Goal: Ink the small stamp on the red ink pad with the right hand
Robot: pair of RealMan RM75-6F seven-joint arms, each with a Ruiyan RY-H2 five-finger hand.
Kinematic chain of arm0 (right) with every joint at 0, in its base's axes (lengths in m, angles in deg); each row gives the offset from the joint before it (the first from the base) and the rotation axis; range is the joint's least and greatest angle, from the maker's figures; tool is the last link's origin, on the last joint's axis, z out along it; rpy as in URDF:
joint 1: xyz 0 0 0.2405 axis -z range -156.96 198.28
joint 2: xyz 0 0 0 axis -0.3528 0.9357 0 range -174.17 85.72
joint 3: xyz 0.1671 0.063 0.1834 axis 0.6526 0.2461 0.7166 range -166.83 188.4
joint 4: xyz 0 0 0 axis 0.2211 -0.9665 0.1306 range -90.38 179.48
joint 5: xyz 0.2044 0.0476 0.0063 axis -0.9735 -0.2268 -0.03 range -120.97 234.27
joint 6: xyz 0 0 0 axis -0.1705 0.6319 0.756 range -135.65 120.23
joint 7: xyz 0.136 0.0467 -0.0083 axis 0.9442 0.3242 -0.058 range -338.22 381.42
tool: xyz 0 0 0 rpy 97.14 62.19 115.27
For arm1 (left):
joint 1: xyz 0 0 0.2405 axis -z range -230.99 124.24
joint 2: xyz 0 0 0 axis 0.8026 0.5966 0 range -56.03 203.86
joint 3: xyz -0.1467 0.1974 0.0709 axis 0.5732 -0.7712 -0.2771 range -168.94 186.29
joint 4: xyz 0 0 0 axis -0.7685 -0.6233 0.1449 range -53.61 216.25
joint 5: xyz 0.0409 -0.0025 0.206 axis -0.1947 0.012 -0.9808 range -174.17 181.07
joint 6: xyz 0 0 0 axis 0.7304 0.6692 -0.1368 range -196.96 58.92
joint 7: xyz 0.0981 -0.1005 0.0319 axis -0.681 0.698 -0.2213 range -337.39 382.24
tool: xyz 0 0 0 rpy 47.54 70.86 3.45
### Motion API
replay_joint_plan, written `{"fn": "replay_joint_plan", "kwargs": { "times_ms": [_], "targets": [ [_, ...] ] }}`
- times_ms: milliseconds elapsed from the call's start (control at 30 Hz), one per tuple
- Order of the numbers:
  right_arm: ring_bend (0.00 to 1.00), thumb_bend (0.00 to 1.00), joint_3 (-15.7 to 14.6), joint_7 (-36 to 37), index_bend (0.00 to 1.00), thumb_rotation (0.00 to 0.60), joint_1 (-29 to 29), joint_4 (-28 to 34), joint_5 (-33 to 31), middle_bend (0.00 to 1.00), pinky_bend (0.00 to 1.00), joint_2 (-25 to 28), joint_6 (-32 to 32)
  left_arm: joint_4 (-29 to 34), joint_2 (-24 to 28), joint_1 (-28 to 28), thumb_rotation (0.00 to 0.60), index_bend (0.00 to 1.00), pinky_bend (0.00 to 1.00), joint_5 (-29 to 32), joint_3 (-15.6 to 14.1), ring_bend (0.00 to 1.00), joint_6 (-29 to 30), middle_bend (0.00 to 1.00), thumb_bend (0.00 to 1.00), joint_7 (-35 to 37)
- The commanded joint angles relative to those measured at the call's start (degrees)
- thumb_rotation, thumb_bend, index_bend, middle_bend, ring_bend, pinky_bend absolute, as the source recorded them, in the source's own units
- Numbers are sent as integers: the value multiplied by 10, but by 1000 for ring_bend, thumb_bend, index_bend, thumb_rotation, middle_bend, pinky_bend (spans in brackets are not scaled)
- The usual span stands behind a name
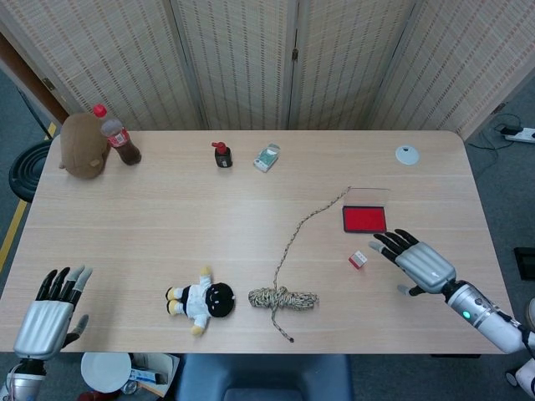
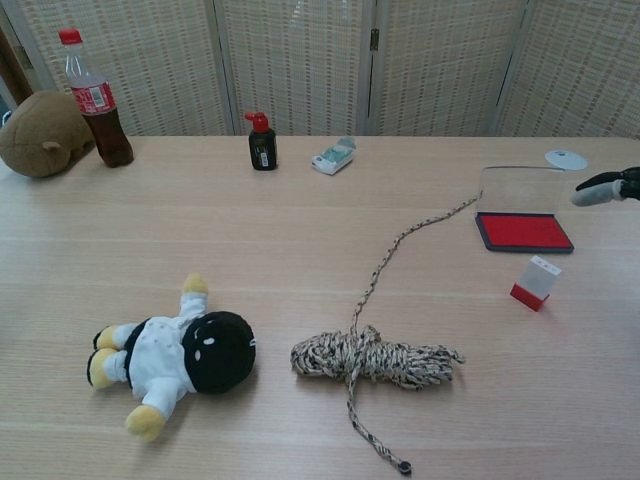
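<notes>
The small stamp [image 1: 358,260] [image 2: 535,283], white with a red base, stands on the table just in front of the red ink pad [image 1: 364,219] [image 2: 523,231], whose clear lid stands open. My right hand [image 1: 415,261] hovers a little to the right of the stamp with its fingers spread, holding nothing. Only its fingertips [image 2: 598,192] show at the right edge of the chest view. My left hand [image 1: 52,312] is at the near left corner of the table, fingers spread and empty.
A coiled rope [image 1: 282,297] lies left of the stamp, its tail running up toward the ink pad. A plush doll [image 1: 201,301] lies near the front. A cola bottle [image 1: 117,137], brown plush [image 1: 82,146], small ink bottle [image 1: 222,155], small packet [image 1: 267,157] and white disc [image 1: 407,154] stand along the back.
</notes>
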Motion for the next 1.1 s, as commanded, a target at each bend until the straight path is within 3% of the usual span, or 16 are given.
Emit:
{"fn": "replay_joint_plan", "kwargs": {
  "times_ms": [33,233,533,1100],
  "targets": [
    [0,245,-1,30,117,600,-17,-38,3,0,0,-29,-2,2,0,-3,600,0,57,-1,0,0,5,0,337,-1],
    [0,265,-6,56,188,600,-39,-52,-11,0,0,-49,-32,5,3,-7,600,0,57,-9,-4,0,15,0,336,4],
    [0,271,-7,36,189,600,-56,-61,-35,0,0,-72,-62,5,5,-10,600,0,58,-14,-4,0,22,0,336,7],
    [0,271,-15,71,188,600,-81,-156,-46,0,0,-142,-70,5,8,-13,600,0,57,-11,-2,0,26,0,337,14]
  ]
}}
